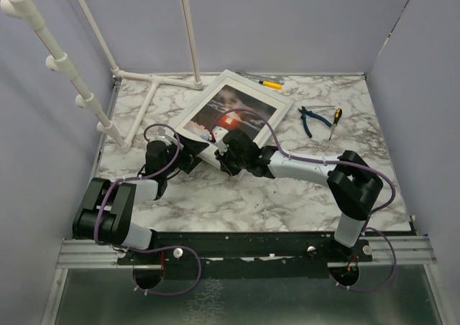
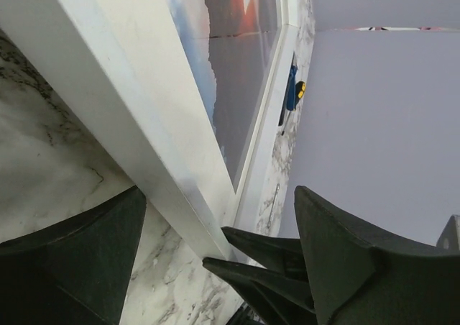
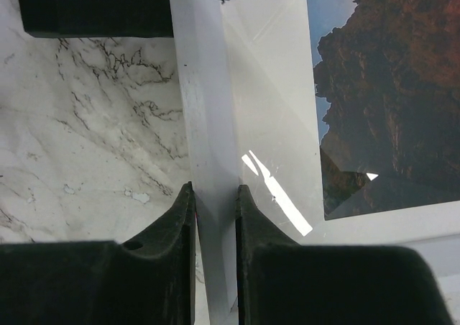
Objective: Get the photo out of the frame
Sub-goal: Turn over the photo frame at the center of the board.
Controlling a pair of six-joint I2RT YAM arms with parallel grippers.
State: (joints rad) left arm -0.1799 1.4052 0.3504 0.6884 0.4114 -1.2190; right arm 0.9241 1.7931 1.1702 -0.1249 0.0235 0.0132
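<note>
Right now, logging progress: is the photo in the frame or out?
In: the photo shows face up within the white mat of the frame; the right gripper pinches the frame's edge.

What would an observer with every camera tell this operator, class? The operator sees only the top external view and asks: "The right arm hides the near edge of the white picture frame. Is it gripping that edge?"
Observer: Yes. The right wrist view shows the right gripper's fingers pinched on either side of the large white rectangular picture frame's edge rail.
Operator: And the left arm?
Observer: Its wrist view shows the left gripper's fingers wide apart astride the frame's edge, not closed on it.
Operator: Is the photo loose?
Observer: No sign of that. Close up, shiny glazing covers the white mat and the dark landscape photo.
</note>
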